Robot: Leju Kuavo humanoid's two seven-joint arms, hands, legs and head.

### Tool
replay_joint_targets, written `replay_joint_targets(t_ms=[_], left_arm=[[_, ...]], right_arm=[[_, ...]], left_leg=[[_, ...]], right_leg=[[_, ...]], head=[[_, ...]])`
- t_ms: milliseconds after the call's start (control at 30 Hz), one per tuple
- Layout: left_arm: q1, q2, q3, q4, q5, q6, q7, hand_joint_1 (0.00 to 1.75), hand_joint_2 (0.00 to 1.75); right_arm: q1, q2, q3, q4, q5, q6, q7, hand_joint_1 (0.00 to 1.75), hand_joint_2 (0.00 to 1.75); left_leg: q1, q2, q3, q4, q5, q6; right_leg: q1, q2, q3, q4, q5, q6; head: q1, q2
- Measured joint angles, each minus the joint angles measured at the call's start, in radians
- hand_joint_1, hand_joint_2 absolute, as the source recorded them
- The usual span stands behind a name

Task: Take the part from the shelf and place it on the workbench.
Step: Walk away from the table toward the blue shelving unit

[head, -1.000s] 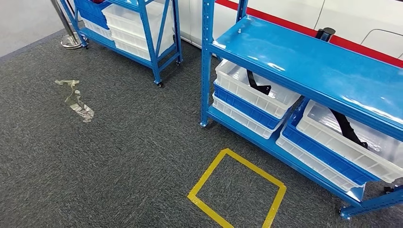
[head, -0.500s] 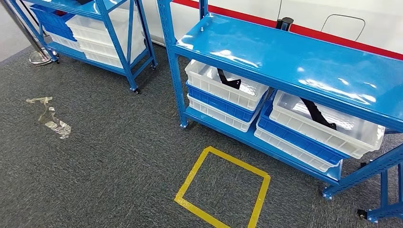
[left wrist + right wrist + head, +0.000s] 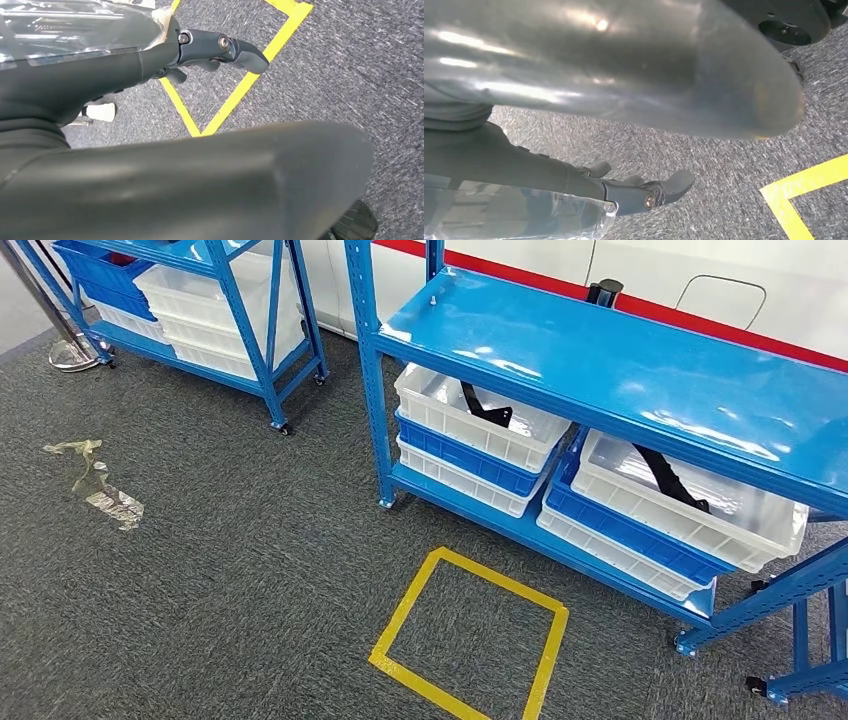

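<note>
A blue shelf (image 3: 620, 370) stands ahead on the right in the head view. Under its top board sit stacked white and blue bins. The left bin (image 3: 440, 400) holds a black strap-like part (image 3: 487, 405), and the right bin (image 3: 700, 525) holds another black part (image 3: 670, 480). My left hand (image 3: 215, 50) hangs over the carpet by a yellow tape line (image 3: 240, 90), fingers loosely extended, holding nothing. My right hand (image 3: 644, 192) also hangs above the carpet with nothing in it.
A yellow taped square (image 3: 404, 607) marks the grey carpet in front of the shelf. A second blue shelf with white bins (image 3: 215, 315) stands at the far left. Crumpled tape scraps (image 3: 100, 490) lie on the floor, and a chrome stand base (image 3: 70, 352) is behind them.
The whole picture has shifted: the camera turned so the shelf and the yellow square sit further left and more of the shelf's right end shows. Nothing on the shelf moved.
</note>
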Motion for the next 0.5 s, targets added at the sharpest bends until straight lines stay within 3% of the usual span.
replay_joint_targets(t_ms=[133,200,267,333,400,433,500], left_arm=[[-0.001,0.000,0.000,0.000,-0.001,0.002,0.002,0.00,0.00],[-0.001,0.000,0.000,0.000,-0.002,0.002,0.003,0.00,0.00],[-0.002,0.000,0.000,0.000,-0.005,-0.008,0.004,0.00,0.00],[-0.001,0.003,0.000,0.000,-0.009,-0.025,0.004,0.00,0.00],[0.002,0.007,0.000,0.000,-0.010,-0.039,0.003,0.00,0.00],[0.004,0.009,0.000,0.000,-0.010,-0.042,0.003,0.00,0.00],[0.006,0.012,0.000,0.000,-0.011,-0.045,0.003,0.00,0.00]], right_arm=[[0.000,0.001,0.000,0.000,0.004,0.001,0.000,0.00,0.00],[0.000,0.000,0.000,0.000,0.004,0.001,0.000,0.00,0.00],[0.000,0.000,0.000,0.000,0.004,0.000,0.000,0.00,0.00],[0.002,0.001,0.000,0.000,0.004,-0.002,0.000,0.00,0.00],[0.009,0.001,-0.001,0.000,0.004,-0.004,0.000,0.00,0.00],[0.013,0.000,-0.002,0.000,0.004,-0.006,0.000,0.00,0.00],[0.017,0.000,-0.005,0.000,0.003,-0.010,-0.002,0.00,0.00]], left_leg=[[-0.005,0.000,-0.002,0.003,-0.004,0.015],[0.003,0.003,0.006,-0.014,0.005,0.025],[0.011,0.009,0.015,-0.032,0.016,0.034],[0.012,0.014,0.016,-0.035,0.018,0.036],[0.014,0.017,0.015,-0.034,0.016,0.033],[0.016,0.017,0.016,-0.033,0.014,0.029],[0.020,0.017,0.020,-0.029,0.008,0.016]], right_leg=[[-0.009,0.001,0.002,-0.006,0.003,0.013],[-0.006,-0.001,-0.003,0.001,-0.001,0.018],[-0.003,-0.005,-0.035,0.066,-0.035,0.015],[-0.005,-0.008,-0.097,0.196,-0.089,0.009],[-0.010,-0.009,-0.133,0.271,-0.110,0.017],[-0.014,-0.010,-0.124,0.254,-0.098,0.026],[-0.026,-0.019,-0.056,0.122,-0.048,0.050]], head=[[-0.001,0.000],[0.000,0.000],[0.004,0.000],[0.007,0.000],[0.007,0.000],[0.007,0.000],[0.008,0.000]])
